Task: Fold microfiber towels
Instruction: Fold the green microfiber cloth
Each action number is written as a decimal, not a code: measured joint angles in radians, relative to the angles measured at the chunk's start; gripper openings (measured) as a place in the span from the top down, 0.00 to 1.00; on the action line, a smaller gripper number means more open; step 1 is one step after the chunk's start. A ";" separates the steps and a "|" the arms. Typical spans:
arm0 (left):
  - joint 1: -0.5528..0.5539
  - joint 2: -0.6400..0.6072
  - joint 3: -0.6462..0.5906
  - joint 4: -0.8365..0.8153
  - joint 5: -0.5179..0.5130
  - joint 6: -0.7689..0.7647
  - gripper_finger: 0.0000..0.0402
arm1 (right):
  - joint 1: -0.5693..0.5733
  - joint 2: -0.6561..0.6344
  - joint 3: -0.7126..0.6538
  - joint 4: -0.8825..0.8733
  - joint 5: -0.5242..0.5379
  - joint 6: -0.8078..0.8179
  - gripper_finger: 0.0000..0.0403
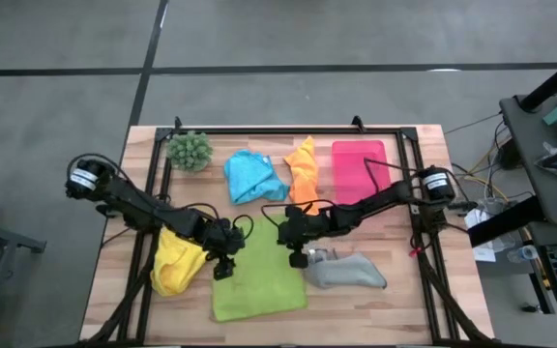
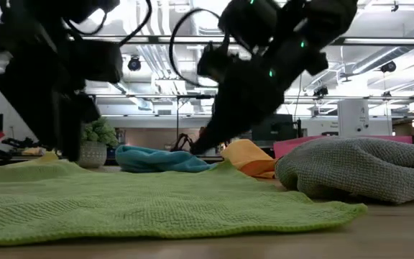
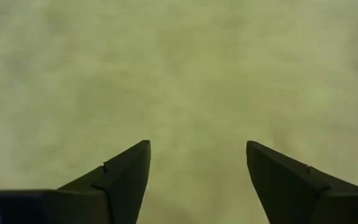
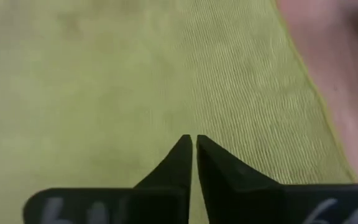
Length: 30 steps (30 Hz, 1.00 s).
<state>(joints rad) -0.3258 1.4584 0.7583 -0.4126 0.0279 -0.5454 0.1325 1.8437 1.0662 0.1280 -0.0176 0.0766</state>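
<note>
The lime green towel (image 1: 259,280) lies spread flat at the table's near middle. My left gripper (image 1: 228,253) is open close over its left part, and only green cloth (image 3: 185,81) shows between the fingers. My right gripper (image 4: 190,142) is shut, slanting down at the towel's far right corner (image 1: 280,234), with nothing visible between its fingers. The yellow towel (image 1: 174,263) lies crumpled at the left and the grey towel (image 1: 348,273) at the right. The blue towel (image 1: 252,178) and the orange towel (image 1: 304,166) lie bunched farther back. My right gripper's shut fingertips (image 4: 180,149) point slanting down from the table's right at the lime green towel, just inside its far edge (image 4: 303,81). I cannot tell whether they touch the cloth. My left gripper's open fingers (image 3: 129,168) stand over the towel, and touch cannot be told.
A pink tray (image 1: 359,170) lies at the far right and a spiky green plant in a pot (image 1: 190,150) at the far left. A dark frame (image 1: 414,203) runs around the table's edges. Bare wood (image 1: 356,314) shows along the near edge.
</note>
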 joint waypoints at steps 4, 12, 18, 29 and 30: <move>0.026 0.031 -0.013 0.001 -0.067 0.031 0.45 | -0.015 0.040 0.012 -0.048 0.010 -0.002 0.98; 0.084 0.113 -0.012 0.041 -0.091 0.095 0.57 | -0.020 0.031 0.054 -0.247 0.080 -0.035 0.98; 0.114 0.088 -0.011 0.024 -0.127 0.166 0.62 | -0.019 0.012 0.060 -0.308 0.090 -0.026 0.98; 0.063 -0.154 0.008 -0.078 -0.118 0.136 0.66 | 0.019 -0.133 0.056 -0.316 0.097 -0.025 0.98; 0.031 -0.170 0.015 -0.072 -0.110 0.118 0.66 | 0.033 -0.142 0.054 -0.317 0.097 -0.025 0.98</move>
<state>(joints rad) -0.2945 1.2881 0.7729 -0.4848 -0.0820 -0.4279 0.1659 1.7018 1.1203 -0.1885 0.0793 0.0517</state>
